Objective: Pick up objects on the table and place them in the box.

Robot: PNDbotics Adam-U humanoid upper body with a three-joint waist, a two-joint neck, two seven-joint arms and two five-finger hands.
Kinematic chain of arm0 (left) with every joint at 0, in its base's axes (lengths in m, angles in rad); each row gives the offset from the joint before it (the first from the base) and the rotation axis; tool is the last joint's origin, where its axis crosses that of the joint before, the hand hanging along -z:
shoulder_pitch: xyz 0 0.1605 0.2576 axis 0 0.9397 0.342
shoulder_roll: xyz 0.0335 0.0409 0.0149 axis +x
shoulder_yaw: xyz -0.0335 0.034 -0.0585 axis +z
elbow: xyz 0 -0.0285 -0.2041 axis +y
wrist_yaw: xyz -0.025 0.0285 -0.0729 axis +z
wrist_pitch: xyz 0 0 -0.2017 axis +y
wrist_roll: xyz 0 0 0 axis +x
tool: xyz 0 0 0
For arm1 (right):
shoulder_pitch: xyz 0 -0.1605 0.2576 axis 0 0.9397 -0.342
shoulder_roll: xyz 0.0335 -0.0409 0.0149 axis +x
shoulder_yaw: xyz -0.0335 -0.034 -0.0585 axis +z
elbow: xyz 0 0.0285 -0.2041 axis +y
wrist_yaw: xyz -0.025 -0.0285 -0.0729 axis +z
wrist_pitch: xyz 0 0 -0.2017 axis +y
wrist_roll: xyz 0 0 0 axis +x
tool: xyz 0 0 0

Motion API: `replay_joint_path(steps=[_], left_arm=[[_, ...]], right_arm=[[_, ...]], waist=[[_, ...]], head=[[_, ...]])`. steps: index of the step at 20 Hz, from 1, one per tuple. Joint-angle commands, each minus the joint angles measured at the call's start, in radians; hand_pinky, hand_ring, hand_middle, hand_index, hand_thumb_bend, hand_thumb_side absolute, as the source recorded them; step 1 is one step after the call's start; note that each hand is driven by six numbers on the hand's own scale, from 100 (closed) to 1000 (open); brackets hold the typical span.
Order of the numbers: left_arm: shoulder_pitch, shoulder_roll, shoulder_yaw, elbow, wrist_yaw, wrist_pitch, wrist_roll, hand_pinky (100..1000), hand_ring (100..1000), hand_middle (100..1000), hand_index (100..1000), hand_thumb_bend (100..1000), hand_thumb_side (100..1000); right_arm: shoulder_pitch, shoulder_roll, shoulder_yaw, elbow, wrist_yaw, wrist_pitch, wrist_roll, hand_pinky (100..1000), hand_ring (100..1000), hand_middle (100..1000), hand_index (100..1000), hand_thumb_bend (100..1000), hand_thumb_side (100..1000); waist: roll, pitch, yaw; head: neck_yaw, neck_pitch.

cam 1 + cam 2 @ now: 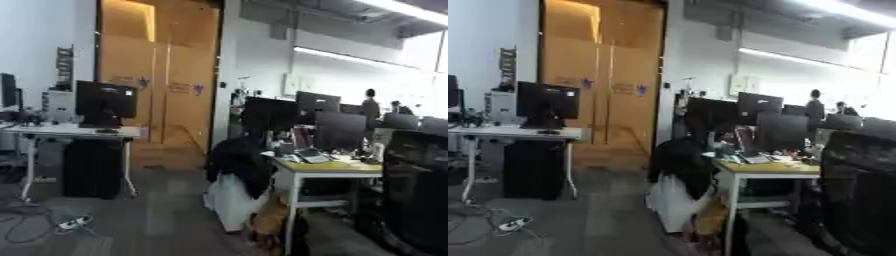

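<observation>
Facing out over an office rather than down at any work, the head camera shows neither hand, so their state cannot be told, and no box or objects to pick up appear. A white desk (66,131) with a monitor (105,101) stands left; a yellow desk (328,168) crowded with monitors stands right of the wooden doors (157,75).

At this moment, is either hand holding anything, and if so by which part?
It cannot be told: neither hand shows in either eye view. The camera looks out across an office, at desks with monitors, not at a work table or box.
</observation>
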Motion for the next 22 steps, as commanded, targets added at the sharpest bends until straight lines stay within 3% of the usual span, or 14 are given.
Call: replay_joint_path(steps=[1,16,22], left_arm=[[-0.007,0.013,0.011,-0.017,-0.001,0.003,0.002,851,735,947,783,272,686],[-0.007,0.014,0.010,-0.017,-0.002,0.010,-0.002,854,736,950,784,265,693],[-0.006,0.014,0.013,-0.017,-0.003,0.013,0.006,854,736,952,783,265,692]], right_arm=[[-0.009,-0.018,-0.007,-0.011,-0.002,-0.348,0.349,539,633,662,683,161,716],[-0.010,-0.017,-0.008,-0.011,0.000,-0.348,0.349,539,632,661,682,159,717],[-0.006,-0.017,-0.014,-0.011,0.004,-0.348,0.349,535,631,658,681,154,716]], waist=[[0.001,-0.014,-0.001],[0.000,-0.012,-0.001],[-0.001,-0.012,-0.002]], head=[[0.021,0.032],[0.030,0.089],[0.047,0.132]])
